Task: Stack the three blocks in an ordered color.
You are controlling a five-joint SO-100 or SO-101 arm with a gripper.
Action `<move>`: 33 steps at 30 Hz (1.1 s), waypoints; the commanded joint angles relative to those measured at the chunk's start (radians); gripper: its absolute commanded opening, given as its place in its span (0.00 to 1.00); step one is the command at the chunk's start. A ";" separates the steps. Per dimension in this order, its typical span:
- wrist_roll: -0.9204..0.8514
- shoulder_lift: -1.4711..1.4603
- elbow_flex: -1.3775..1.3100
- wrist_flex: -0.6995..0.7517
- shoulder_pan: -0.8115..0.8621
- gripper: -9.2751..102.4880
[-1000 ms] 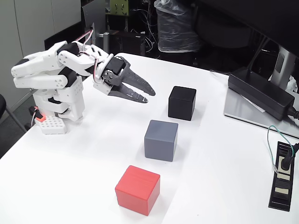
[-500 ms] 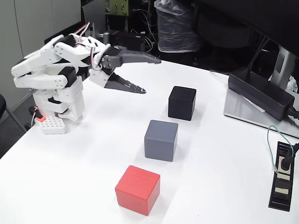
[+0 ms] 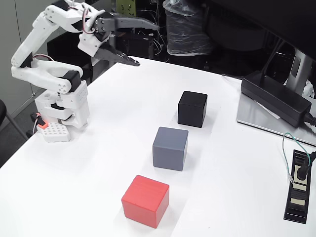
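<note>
Three cubes sit apart on the white table in a diagonal row: a black block (image 3: 192,108) farthest back, a grey block (image 3: 170,148) in the middle, and a red block (image 3: 145,200) nearest the front. My gripper (image 3: 147,44) is raised high at the upper left, well above and behind the blocks. Its dark jaws are spread wide open with nothing between them.
The arm's white base (image 3: 61,106) stands at the table's left edge beside a small white perforated brick with an orange tab (image 3: 52,131). A black power adapter (image 3: 276,98) and a monitor foot lie at the right; a black socket strip (image 3: 297,190) sits near the right edge.
The arm has lifted up and back from low over the table. The jaws, nearly together a second ago, have spread wide. The blocks have not moved.
</note>
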 commanded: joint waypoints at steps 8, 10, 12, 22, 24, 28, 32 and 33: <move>-0.008 -0.508 -0.345 0.118 0.115 0.39; -0.014 -0.578 -0.407 0.143 0.133 0.39; -0.015 -0.652 -0.451 0.170 0.147 0.39; -0.020 -1.020 -0.584 0.244 0.144 0.39; -0.020 -1.081 -0.600 0.242 0.146 0.39; -0.048 -1.187 -0.617 0.241 0.144 0.39; -0.075 -1.261 -0.618 0.238 0.147 0.39; -0.077 -1.275 -0.618 0.232 0.147 0.39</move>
